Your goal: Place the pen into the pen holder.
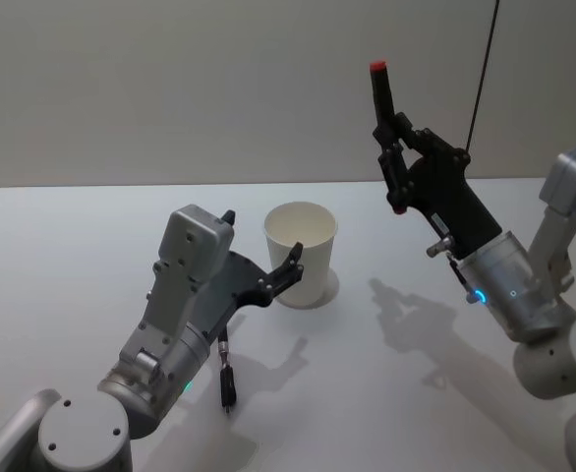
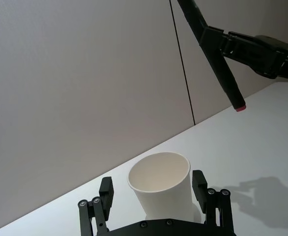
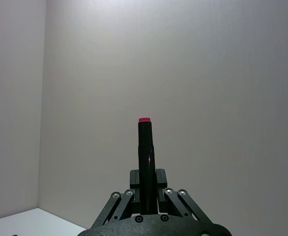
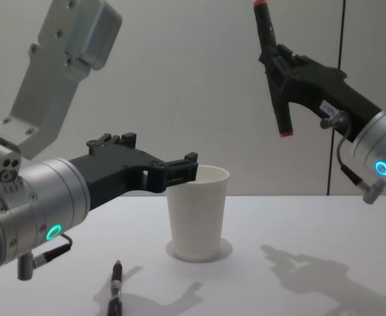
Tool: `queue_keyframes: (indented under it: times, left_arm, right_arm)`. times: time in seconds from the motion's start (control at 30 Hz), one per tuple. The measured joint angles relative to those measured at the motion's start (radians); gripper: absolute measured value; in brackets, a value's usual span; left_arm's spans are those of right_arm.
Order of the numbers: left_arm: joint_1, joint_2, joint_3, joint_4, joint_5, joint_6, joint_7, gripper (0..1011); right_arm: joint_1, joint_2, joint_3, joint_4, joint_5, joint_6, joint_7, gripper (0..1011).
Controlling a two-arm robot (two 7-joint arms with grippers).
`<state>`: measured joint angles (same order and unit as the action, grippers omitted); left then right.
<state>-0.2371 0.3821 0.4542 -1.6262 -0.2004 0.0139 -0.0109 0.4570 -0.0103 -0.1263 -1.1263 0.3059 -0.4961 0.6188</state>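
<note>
- White bench (image 1: 416,393) carries the pen holder (image 1: 313,265), centre frame.
- Left claw (image 2: 153,181), spread, flanks it, probably steadying.
- Right claw (image 1: 399,138) pinches the pen (image 1: 379,93) high at upper right, seemingly ready for lowering.

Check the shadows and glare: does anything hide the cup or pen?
Head view: the right gripper, holding the pen high, casts a soft shadow on the table right of the cup; the left gripper, open around the cup, throws one nearer the robot. Chest view: same shadows, no glare, nothing hidden.
</note>
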Motion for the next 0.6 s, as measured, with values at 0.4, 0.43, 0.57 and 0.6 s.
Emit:
queue_keyframes:
  times: [0.4,0.43,0.57,0.6]
  left_arm:
    - [0.0,0.0,0.0,0.0,0.0,0.0,0.0,1001]
    - [0.0,0.0,0.0,0.0,0.0,0.0,0.0,1001]
    - [0.0,0.0,0.0,0.0,0.0,0.0,0.0,1001]
    - [0.0,0.0,0.0,0.0,0.0,0.0,0.0,1001]
  right_arm:
    - [0.04,-0.012,-0.014,0.069,-0.005,-0.032,0.002,177]
    - [0.045,-0.014,-0.016,0.077,-0.007,-0.036,0.002,177]
    - [0.058,-0.018,-0.021,0.098,-0.012,-0.047,0.003,177]
    - [0.06,-0.019,-0.022,0.103,-0.013,-0.049,0.003,177]
